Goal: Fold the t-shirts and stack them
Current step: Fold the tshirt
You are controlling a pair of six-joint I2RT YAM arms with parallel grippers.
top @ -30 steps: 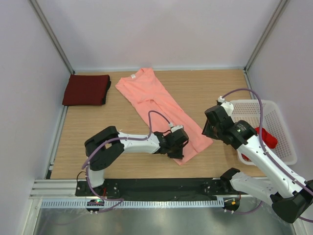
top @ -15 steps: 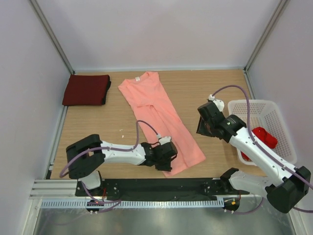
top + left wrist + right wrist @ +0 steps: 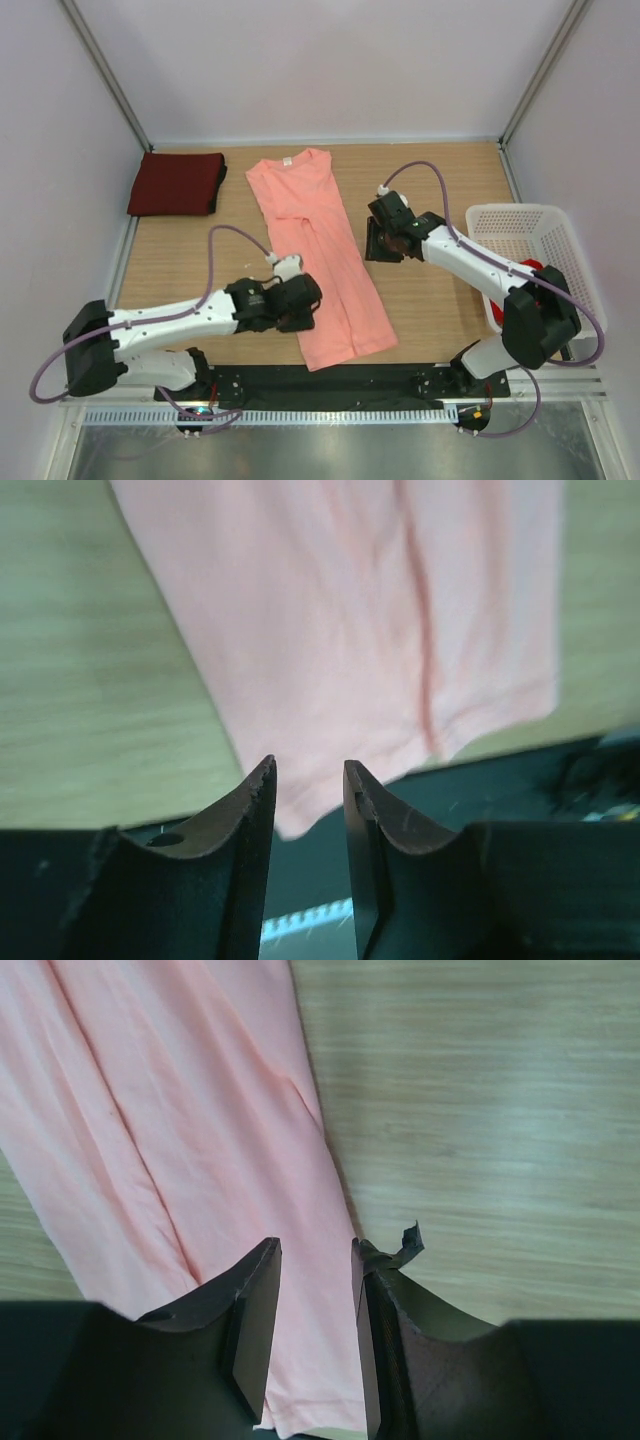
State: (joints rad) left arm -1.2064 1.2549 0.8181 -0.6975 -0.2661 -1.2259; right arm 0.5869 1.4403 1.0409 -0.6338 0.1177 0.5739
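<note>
At the table's (image 3: 440,180) 3 o'clock edge, the white basket (image 3: 560,215) contains the bright red t-shirt (image 3: 537,270). The salmon-pink t-shirt (image 3: 320,250) lies lengthwise at centre, and the folded maroon t-shirt (image 3: 178,184) lies at 10 o'clock. The left gripper (image 3: 309,763) and right gripper (image 3: 315,1243) flank the salmon-pink t-shirt at 8 and 2 o'clock, jaws apart and gripping nothing.

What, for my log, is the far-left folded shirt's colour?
Dark maroon folded shirt, best in top external view.
</note>
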